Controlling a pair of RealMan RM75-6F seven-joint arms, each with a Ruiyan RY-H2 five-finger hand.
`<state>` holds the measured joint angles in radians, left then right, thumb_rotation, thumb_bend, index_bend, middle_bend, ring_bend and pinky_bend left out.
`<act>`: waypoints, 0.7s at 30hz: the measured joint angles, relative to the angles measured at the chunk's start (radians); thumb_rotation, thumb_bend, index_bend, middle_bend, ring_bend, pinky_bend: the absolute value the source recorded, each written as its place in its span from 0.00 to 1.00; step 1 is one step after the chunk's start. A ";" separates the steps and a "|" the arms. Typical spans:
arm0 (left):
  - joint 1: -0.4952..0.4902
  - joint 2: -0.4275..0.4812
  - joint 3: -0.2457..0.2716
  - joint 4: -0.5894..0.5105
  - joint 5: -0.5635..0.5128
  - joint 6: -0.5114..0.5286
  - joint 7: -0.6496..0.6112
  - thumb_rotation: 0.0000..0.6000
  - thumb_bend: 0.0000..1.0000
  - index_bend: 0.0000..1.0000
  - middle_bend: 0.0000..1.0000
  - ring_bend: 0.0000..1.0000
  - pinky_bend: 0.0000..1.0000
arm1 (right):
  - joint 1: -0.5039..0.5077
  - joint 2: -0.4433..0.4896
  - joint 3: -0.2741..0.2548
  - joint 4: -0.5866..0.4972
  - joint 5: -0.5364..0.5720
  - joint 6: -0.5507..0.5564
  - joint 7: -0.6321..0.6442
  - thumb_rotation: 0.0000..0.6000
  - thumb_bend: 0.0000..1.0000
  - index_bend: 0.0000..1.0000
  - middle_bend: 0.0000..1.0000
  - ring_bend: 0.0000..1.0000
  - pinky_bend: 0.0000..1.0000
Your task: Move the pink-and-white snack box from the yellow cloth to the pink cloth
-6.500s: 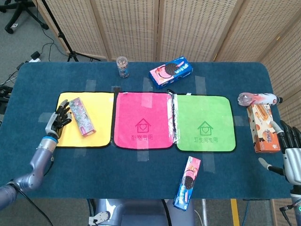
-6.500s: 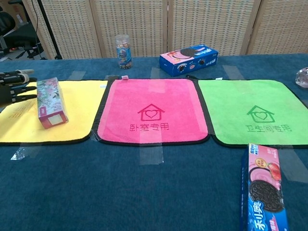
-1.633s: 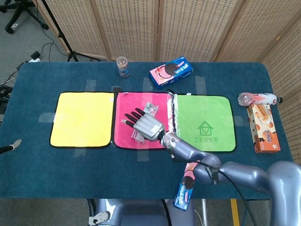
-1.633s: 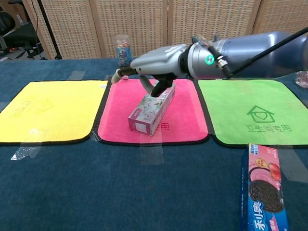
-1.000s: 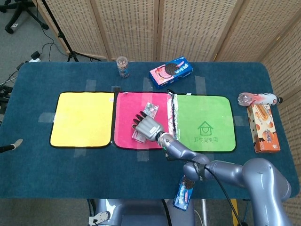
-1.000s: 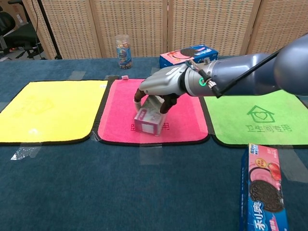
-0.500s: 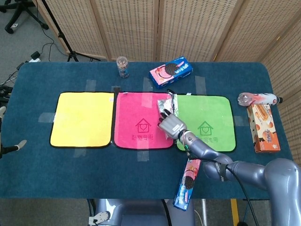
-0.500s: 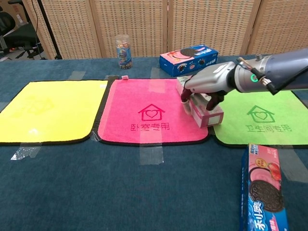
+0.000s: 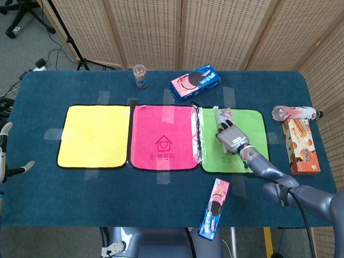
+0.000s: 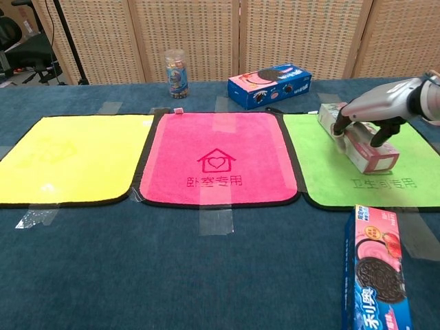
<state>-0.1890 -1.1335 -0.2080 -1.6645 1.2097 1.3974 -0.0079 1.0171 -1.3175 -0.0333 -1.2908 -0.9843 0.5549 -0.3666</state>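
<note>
Table: blue cloth-covered top (image 9: 161,199), wicker screens behind.
Right hand (image 9: 231,137): fingers wrapped around snack box (image 10: 357,143), holding it.
Snack box position: over green cloth (image 9: 252,156), well apart from pink cloth (image 9: 161,123) and yellow cloth (image 9: 94,134).
Left hand (image 9: 4,161): at frame edge, state unclear.

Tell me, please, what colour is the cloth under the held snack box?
Green cloth, clearest in the chest view.

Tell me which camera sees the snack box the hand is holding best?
The chest view: the pink-and-white snack box shows side-on in the right hand, over the green cloth. In the head view, the hand hides most of it.
</note>
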 measured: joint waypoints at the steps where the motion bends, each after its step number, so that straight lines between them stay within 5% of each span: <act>1: 0.000 0.000 0.001 -0.001 0.002 0.001 0.001 1.00 0.00 0.00 0.00 0.00 0.00 | -0.005 0.006 -0.002 0.000 -0.006 -0.001 0.006 1.00 1.00 0.33 0.23 0.08 0.00; 7: 0.005 0.000 0.007 -0.012 0.022 0.015 0.002 1.00 0.00 0.00 0.00 0.00 0.00 | -0.034 0.047 0.006 -0.045 -0.068 0.021 0.069 1.00 1.00 0.31 0.15 0.05 0.00; 8: 0.006 0.000 0.008 -0.013 0.026 0.018 0.001 1.00 0.00 0.00 0.00 0.00 0.00 | -0.041 0.054 0.012 -0.058 -0.085 0.032 0.088 1.00 0.91 0.25 0.09 0.02 0.00; 11: 0.011 -0.001 0.013 -0.015 0.037 0.027 0.002 1.00 0.00 0.00 0.00 0.00 0.00 | -0.068 0.083 0.036 -0.104 -0.162 0.092 0.174 1.00 0.24 0.05 0.00 0.00 0.00; 13: 0.014 -0.005 0.016 -0.009 0.040 0.035 0.009 1.00 0.00 0.00 0.00 0.00 0.00 | -0.094 0.097 0.051 -0.124 -0.218 0.173 0.229 1.00 0.03 0.00 0.00 0.00 0.00; 21: 0.030 -0.030 0.042 0.042 0.064 0.055 0.030 1.00 0.00 0.00 0.00 0.00 0.00 | -0.268 0.152 0.084 -0.190 -0.404 0.639 0.238 1.00 0.00 0.00 0.00 0.00 0.00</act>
<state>-0.1594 -1.1639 -0.1665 -1.6224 1.2739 1.4525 0.0220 0.7491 -1.1657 0.0502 -1.4809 -1.3880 1.1939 -0.1285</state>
